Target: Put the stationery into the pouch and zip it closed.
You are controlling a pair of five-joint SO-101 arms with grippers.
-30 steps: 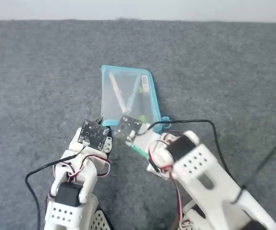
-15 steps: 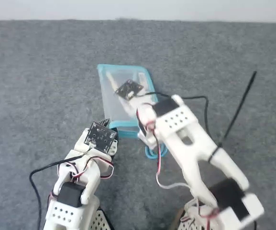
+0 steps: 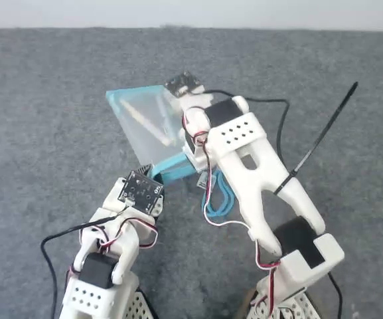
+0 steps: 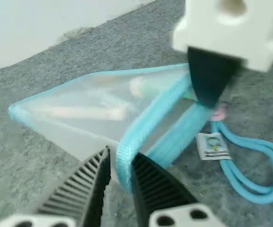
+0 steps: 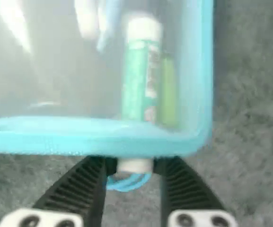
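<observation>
Stationery blurred; pouch cut by edges

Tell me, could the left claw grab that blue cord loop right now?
Probably not straight away. The left claw is shut on the edge of the pouch and would have to let go first; the cord loop lies close by, nothing between them.
</observation>
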